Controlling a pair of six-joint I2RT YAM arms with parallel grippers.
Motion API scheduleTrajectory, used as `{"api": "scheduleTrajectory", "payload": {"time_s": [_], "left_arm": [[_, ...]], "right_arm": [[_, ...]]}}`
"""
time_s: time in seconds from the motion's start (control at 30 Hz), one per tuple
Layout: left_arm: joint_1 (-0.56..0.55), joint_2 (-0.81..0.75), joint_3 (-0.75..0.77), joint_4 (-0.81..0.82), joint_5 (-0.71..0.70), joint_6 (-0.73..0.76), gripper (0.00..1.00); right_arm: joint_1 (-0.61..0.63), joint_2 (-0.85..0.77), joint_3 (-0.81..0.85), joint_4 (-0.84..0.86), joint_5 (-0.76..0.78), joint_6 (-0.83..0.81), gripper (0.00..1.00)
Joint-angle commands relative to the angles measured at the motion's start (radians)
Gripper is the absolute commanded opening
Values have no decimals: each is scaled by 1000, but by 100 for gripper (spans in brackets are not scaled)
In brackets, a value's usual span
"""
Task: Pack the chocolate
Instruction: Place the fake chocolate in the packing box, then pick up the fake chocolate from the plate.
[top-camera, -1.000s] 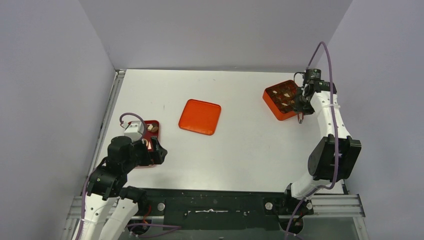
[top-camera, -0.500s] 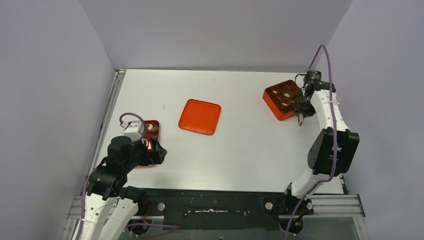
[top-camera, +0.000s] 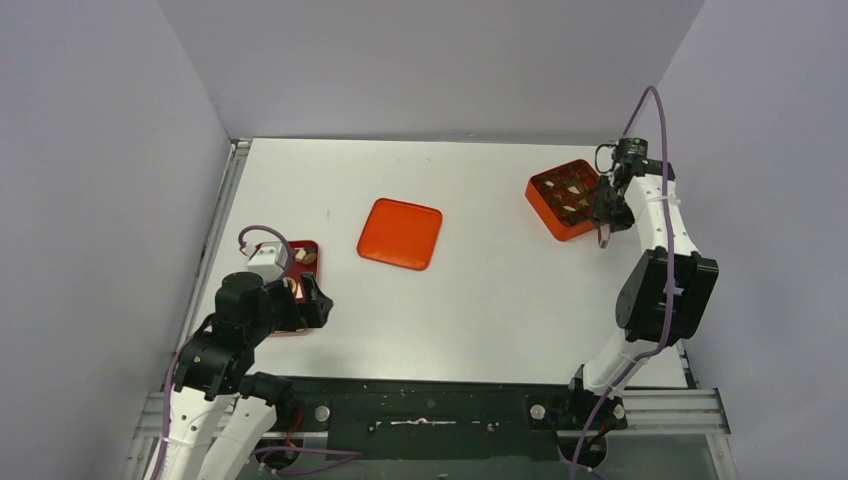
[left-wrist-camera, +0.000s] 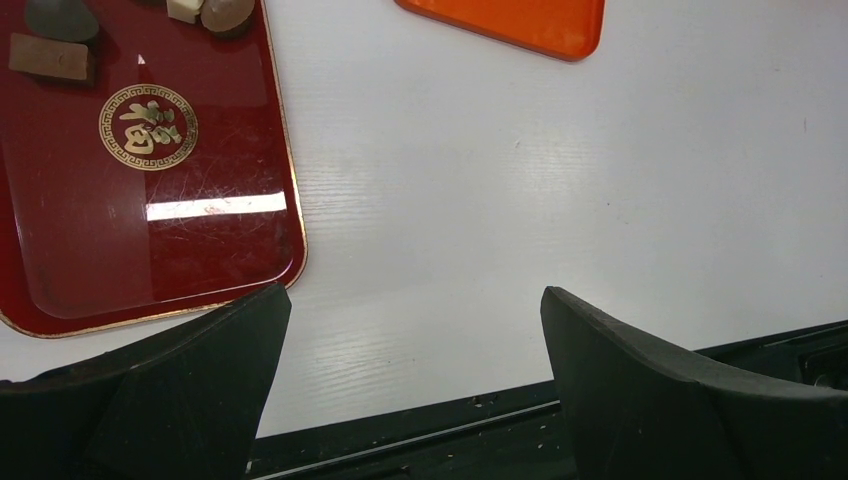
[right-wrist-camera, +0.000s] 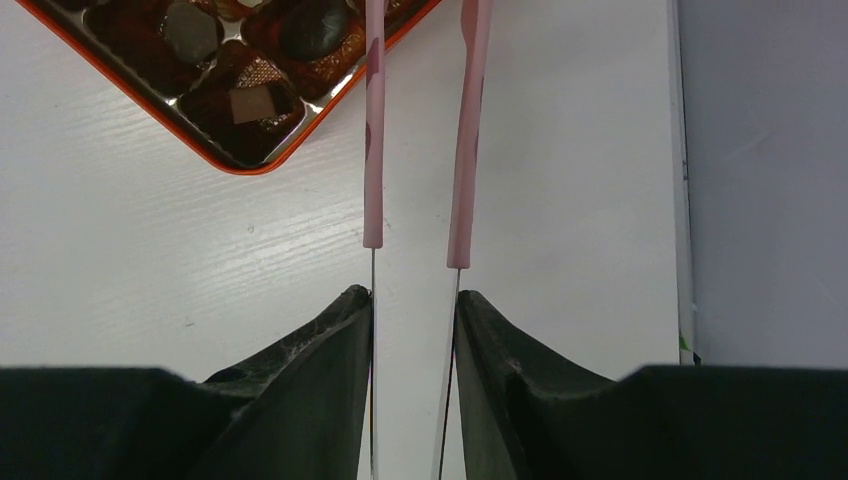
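1. The right pincer (right-wrist-camera: 413, 300) is pinching the pink tongs (right-wrist-camera: 465, 130) by their thin metal shanks. Over the last second it is easing that squeeze a little, so the two pink arms are standing slightly apart
2. In the top view the right arm (top-camera: 665, 295) is barely moving, and the tongs are staying at the near right corner of the orange compartment box (right-wrist-camera: 240, 165). Their tips are running out of the wrist picture, so I cannot tell whether they are carrying anything
3. The chocolate is lying in two places. Several pieces (right-wrist-camera: 313, 30) are sitting in the box's compartments, and a few more (left-wrist-camera: 52, 58) are waiting on the dark red tray (left-wrist-camera: 150, 220) at the left of the surface (left-wrist-camera: 560, 200), well apart from the box
4. The left pincer (left-wrist-camera: 410, 300) is hanging spread wide and empty just beside the tray, unmoved. The orange lid (top-camera: 400, 233) is likewise lying where it was, between tray and box
5. The loosening is probably a drop-off finishing, so packing is looking partly done, with another trip to the tray coming
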Motion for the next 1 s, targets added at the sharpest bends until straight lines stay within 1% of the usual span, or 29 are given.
{"api": "scheduleTrajectory", "payload": {"time_s": [0.0,0.73,0.97], "left_arm": [[1,-14,13,43,-11,15,97],[1,-30,13,38,-32,16,97],[-1,-31,14,37,-34,16,97]], "right_arm": [[-4,5,53,24,-12,-17,34],[-3,-25,74,8,-41,-23,36],[8,-45,129,-37,-41,-23,35]]}}
